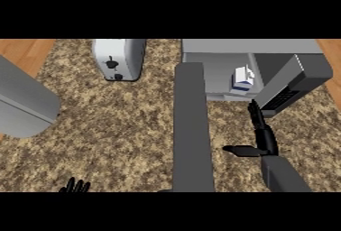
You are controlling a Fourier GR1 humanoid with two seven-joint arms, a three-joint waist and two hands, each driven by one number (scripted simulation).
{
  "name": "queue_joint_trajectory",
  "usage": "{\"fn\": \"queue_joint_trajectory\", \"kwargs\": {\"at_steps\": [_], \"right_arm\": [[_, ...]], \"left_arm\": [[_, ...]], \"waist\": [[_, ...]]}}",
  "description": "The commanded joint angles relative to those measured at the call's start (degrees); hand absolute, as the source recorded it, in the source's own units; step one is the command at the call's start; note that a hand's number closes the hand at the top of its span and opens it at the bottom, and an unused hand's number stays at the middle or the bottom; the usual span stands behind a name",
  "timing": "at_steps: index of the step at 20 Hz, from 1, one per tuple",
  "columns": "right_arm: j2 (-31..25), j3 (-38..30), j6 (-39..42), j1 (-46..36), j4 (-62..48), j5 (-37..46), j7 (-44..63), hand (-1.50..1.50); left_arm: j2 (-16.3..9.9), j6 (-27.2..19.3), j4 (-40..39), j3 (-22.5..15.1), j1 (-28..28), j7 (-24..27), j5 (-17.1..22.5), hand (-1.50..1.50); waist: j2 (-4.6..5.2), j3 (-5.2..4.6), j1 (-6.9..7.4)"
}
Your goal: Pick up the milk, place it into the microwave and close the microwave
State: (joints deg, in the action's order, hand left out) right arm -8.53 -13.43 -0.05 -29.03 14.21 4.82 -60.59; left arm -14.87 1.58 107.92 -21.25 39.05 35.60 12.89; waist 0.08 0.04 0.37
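We see the small white-and-blue milk carton (243, 80) standing inside the grey microwave (220, 61); we judge it light, stiff and crushable, best gripped across its flat sides. Our right hand (260, 135), fingers straight and empty, nears the open door (293, 83).

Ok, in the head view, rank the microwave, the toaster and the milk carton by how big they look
1. Microwave, largest.
2. Toaster.
3. Milk carton, smallest, inside the microwave.
They sit at similar depth, so the order looks reliable.
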Motion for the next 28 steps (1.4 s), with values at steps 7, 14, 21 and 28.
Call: {"fn": "queue_joint_trajectory", "kwargs": {"at_steps": [7,14,21,28], "right_arm": [[-5.8,-0.3,8.1,11.3,9.0,-2.6,-4.4,1.5],[-11.8,-3.4,14.0,14.5,11.2,-7.2,-1.3,-1.5],[-15.6,-4.7,18.7,19.3,14.5,-10.9,-0.3,-1.5],[-17.4,-4.4,22.1,21.4,13.2,-11.8,-2.3,-1.5]], "left_arm": [[-0.9,2.9,-7.0,-4.5,-11.0,-8.1,-4.7,-1.5],[6.6,-0.8,-19.5,-9.6,-22.3,-6.9,-14.8,1.5],[13.1,-6.8,-20.6,-8.1,-28.2,-14.1,-16.6,1.5],[12.4,-2.5,-29.1,-9.5,-39.5,-20.0,-21.3,1.5]], "waist": [[-0.23,-0.09,-1.48],[-0.01,-0.05,-1.14],[-0.1,-0.04,-0.86],[0.11,0.08,-1.18]]}}
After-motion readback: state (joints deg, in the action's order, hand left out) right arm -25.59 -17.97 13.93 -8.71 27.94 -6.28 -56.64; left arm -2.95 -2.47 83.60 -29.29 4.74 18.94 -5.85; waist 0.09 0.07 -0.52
